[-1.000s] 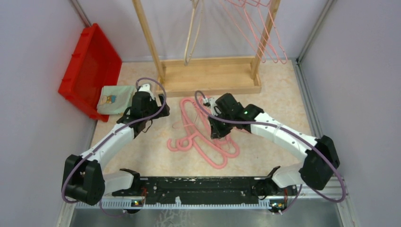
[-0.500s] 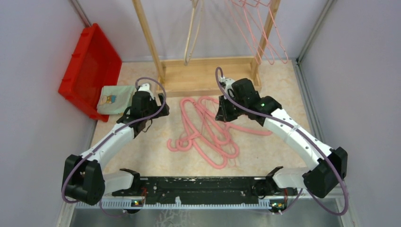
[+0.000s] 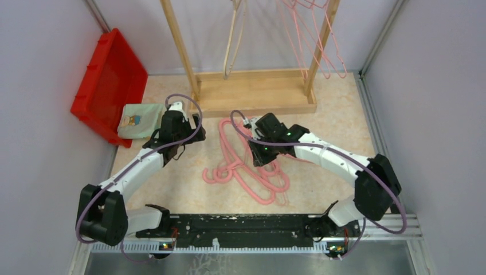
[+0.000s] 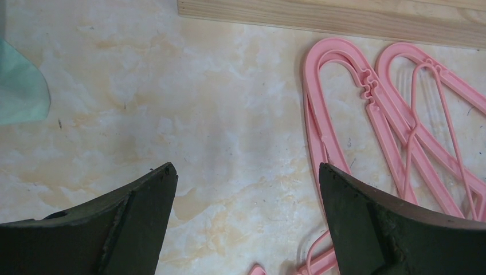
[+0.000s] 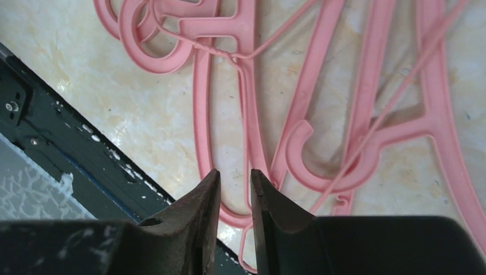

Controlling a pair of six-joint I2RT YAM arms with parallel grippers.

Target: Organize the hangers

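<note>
The counter (image 3: 344, 132) is a marbled beige surface walled in on three sides. At its far edge stands a wooden rack (image 3: 255, 91) with two uprights on a flat base. The left arm (image 3: 134, 169) reaches toward the far left. The right arm (image 3: 332, 157) bends in toward the middle. A red bin (image 3: 109, 77) leans tilted against the left wall.

Most hangers (image 3: 240, 166) lie in a tangled pink pile on the counter, between the two arms and just in front of the rack's base. Thick ones are overlapped by thin wire ones. Further thin pink hangers (image 3: 321, 46) hang from the rack beside its right upright. A beige hanger (image 3: 234, 40) hangs nearer the left upright. A pale green cloth (image 3: 137, 120) lies on the counter, touching the bin's lower edge.

The left gripper (image 4: 246, 172) is spread wide over bare counter. The cloth's edge is at its left and the looped ends of two thick hangers at its right, not touching either finger.

The right gripper (image 5: 235, 175) sits over the near part of the pile, its fingers drawn almost together with only a narrow slit between them. A thin wire strand runs under that slit. The fingers do not pinch it.
</note>
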